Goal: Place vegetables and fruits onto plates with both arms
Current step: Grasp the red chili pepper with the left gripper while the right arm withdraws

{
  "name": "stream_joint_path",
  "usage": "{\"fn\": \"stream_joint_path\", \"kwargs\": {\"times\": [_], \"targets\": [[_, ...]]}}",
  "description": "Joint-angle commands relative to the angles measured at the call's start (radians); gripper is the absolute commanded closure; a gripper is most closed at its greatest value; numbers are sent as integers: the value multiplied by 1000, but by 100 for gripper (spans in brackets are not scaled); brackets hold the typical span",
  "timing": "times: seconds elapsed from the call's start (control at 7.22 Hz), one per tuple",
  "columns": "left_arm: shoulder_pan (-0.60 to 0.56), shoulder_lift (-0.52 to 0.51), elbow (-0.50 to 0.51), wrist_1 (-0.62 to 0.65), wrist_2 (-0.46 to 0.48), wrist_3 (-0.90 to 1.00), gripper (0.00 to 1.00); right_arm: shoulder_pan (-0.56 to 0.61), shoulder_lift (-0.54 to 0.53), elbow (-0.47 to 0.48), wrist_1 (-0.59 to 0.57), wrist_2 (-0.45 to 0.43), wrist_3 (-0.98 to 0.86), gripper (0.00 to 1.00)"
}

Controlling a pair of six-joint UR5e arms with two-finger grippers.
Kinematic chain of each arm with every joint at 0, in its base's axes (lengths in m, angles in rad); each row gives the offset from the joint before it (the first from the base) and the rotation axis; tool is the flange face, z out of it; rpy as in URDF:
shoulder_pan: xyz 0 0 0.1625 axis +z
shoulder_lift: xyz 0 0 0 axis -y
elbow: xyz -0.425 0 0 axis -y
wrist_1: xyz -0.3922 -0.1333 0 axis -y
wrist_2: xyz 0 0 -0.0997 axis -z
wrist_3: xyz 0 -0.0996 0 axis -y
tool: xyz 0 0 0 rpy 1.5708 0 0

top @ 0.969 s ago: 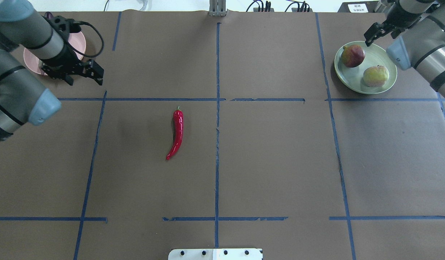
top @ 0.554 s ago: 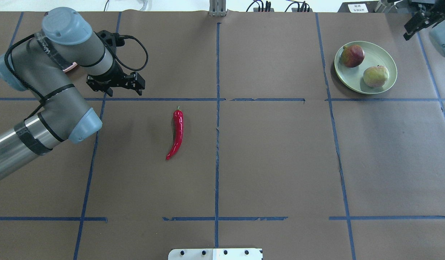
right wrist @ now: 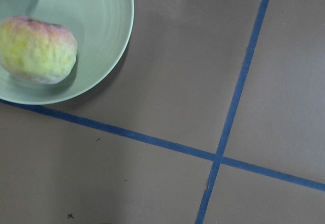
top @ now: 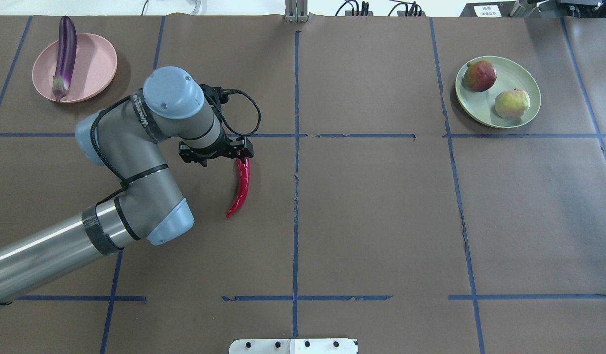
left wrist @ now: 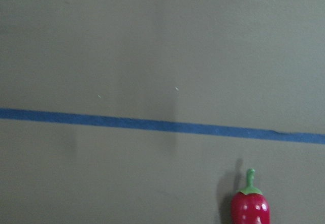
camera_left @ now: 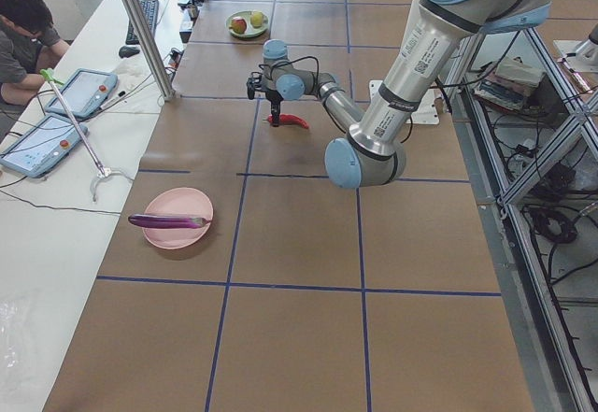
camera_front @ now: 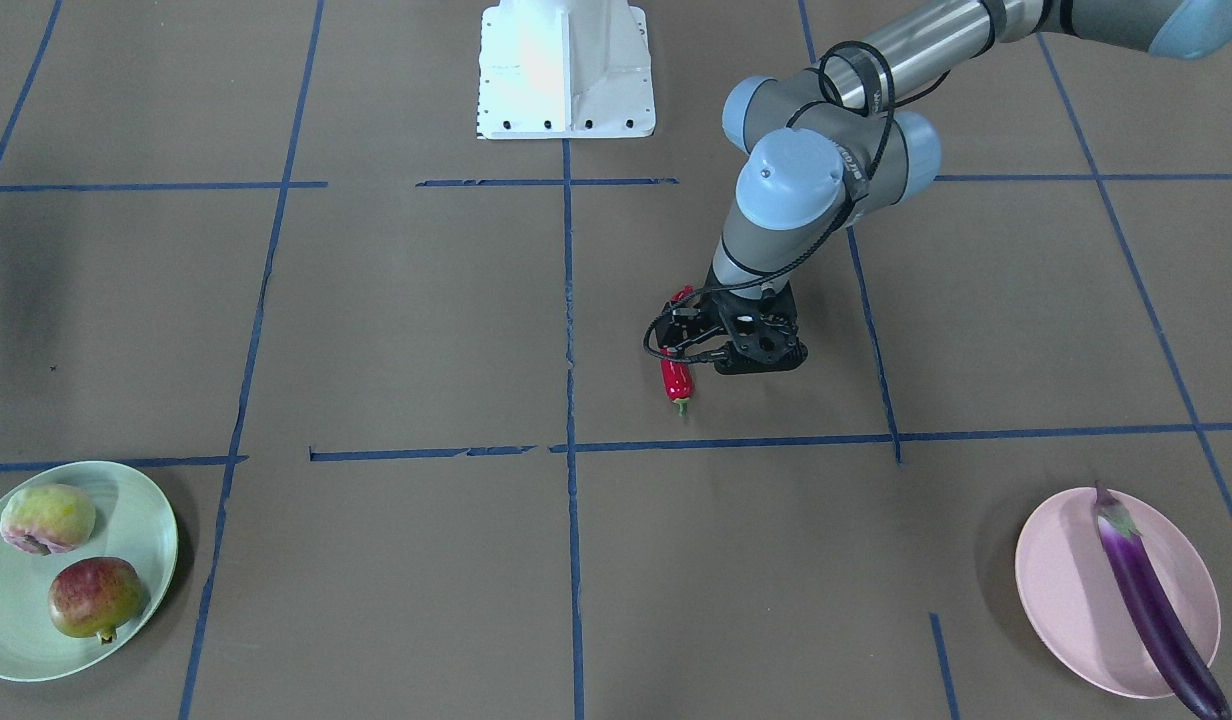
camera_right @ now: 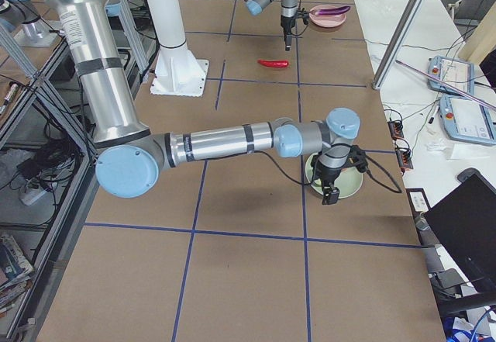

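The red chili pepper (top: 241, 189) lies on the brown table left of centre. My left gripper (top: 217, 153) is open and hangs just over its green stem end, which shows in the left wrist view (left wrist: 250, 206); it also shows from the front (camera_front: 741, 352). The purple eggplant (top: 65, 49) lies across the pink plate (top: 94, 69) at the far left. The pomegranate-like fruit (top: 480, 75) and the pale green fruit (top: 512, 103) sit on the mint plate (top: 517, 73). My right gripper (camera_right: 332, 191) hangs beside that plate; it is open.
Blue tape lines (top: 295, 196) divide the brown table cover. The white base block (top: 293, 345) sits at the near edge. A seated person (camera_left: 23, 34) and tablets are at a side bench behind a metal post (camera_left: 140, 29).
My left arm has swung from the pink plate toward the centre and now stands over the chili's stem end, uncovering the eggplant. My right arm has drawn back to the right, out of the overhead view.
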Motion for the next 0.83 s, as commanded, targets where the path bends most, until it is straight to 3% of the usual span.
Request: {"fn": "stream_joint_path", "kwargs": {"times": [0.0,0.14,0.28,0.42,0.55,0.69], "targets": [[52,-33,46,0,48,-8,5,2,-25,5,14,14,-4,0],[59,-65,91,-2,50,-10,9,2,-23,5,14,14,-4,0],[60,-68,94,0,50,-12,30,2,-23,5,14,12,-3,0],[60,-70,93,0,50,-12,71,2,-23,5,16,12,-3,0],[58,-70,91,-2,48,-12,93,2,-22,4,16,14,-3,0],[53,-68,84,0,48,-12,99,2,-22,2,16,12,-3,0]]}}
